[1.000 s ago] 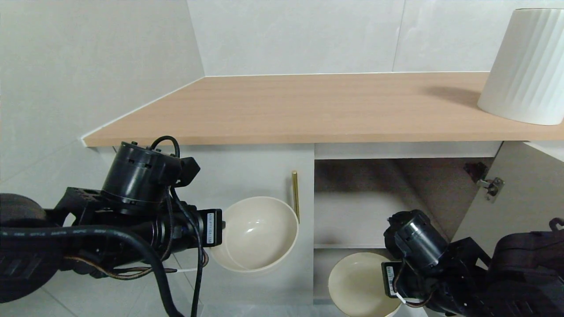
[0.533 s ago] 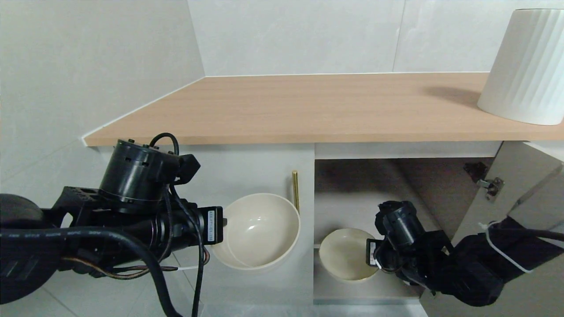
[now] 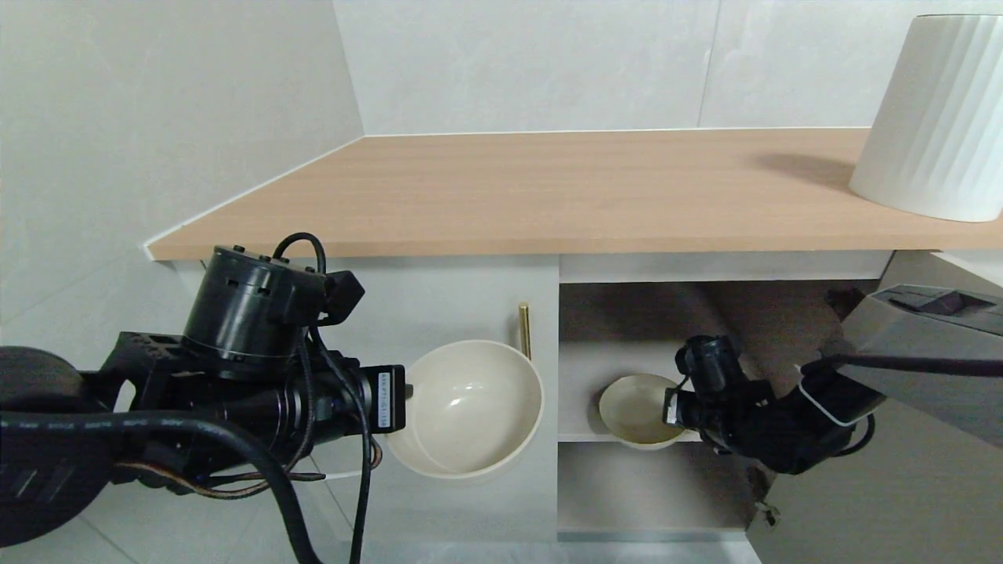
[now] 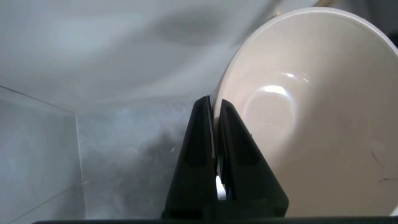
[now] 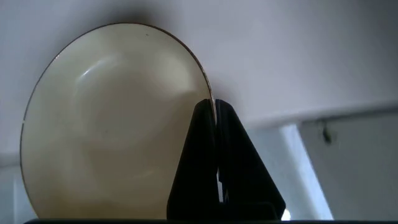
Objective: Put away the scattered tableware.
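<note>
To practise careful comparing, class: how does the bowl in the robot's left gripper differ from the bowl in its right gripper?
The left bowl, in the left gripper, hangs outside, before the shut cabinet door; the right bowl, in the right gripper, is inside the open cabinet, at its shelf. The left bowl looks deeper, the right bowl shallower. Both are cream and pinched at the rim.

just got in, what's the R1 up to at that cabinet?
Putting bowls away. The right gripper has its jaws shut on the rim of a small cream bowl, held inside the open cabinet at shelf level; whether it touches the shelf is unclear. The left gripper grips a larger cream bowl by the rim, in front of the closed door, outside the cabinet.
</note>
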